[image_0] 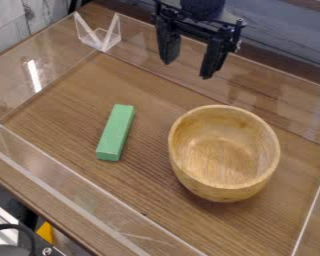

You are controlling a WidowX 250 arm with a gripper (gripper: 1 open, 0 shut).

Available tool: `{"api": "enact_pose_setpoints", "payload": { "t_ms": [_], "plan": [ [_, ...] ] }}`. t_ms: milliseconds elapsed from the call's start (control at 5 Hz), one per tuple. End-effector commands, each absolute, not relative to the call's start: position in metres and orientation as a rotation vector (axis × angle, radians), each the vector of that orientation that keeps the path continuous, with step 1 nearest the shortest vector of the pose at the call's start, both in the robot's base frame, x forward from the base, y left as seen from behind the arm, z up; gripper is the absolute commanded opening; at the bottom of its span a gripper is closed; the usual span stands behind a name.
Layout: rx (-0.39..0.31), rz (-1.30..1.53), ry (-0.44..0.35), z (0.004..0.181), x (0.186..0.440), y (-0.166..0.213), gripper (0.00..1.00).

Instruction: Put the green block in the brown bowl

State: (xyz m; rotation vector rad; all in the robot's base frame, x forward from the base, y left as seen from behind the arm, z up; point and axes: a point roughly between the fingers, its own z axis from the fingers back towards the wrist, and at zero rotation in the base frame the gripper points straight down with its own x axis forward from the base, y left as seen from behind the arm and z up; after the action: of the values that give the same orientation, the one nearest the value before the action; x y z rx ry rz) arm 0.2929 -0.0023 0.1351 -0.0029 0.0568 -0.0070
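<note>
Gripper [194, 58] hung wide open and empty at top centre, green block [116, 133] lay flat left of centre, apart from brown bowl [224, 152] at lower right; best grasp probably across the block's narrow width.

A wood-grain worktop [69, 95] is filling most of the view, its dark brown planks running diagonally from upper left to lower right. Low clear plastic walls [29, 70] are fencing it in on all sides — their edges are catching pale glare, and a bright streak is showing on the left panel. At the far left corner a small clear plastic stand [99, 33], shaped like a folded V, is sitting upright. Light is falling evenly from above. Beyond the near wall, at the lower left, dark cables [13, 238] are lying over a black area — details there are staying too dim to tell.
</note>
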Motion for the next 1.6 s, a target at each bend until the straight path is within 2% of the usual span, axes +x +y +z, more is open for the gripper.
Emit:
{"api": "enact_pose_setpoints", "payload": {
  "t_ms": [0, 200, 600, 800, 1400],
  "plan": [
    [-0.01, 0.058, 0.059, 0.133, 0.286, 0.006, 1.0],
    [-0.023, 0.161, 0.076, 0.123, 0.27, 0.025, 1.0],
    [-0.019, 0.433, 0.045, 0.103, 0.232, 0.083, 1.0],
    [-0.023, 0.479, 0.028, 0.091, 0.224, 0.089, 1.0],
    [-0.02, 0.503, 0.02, 0.071, 0.228, 0.075, 1.0]
  ]
}}
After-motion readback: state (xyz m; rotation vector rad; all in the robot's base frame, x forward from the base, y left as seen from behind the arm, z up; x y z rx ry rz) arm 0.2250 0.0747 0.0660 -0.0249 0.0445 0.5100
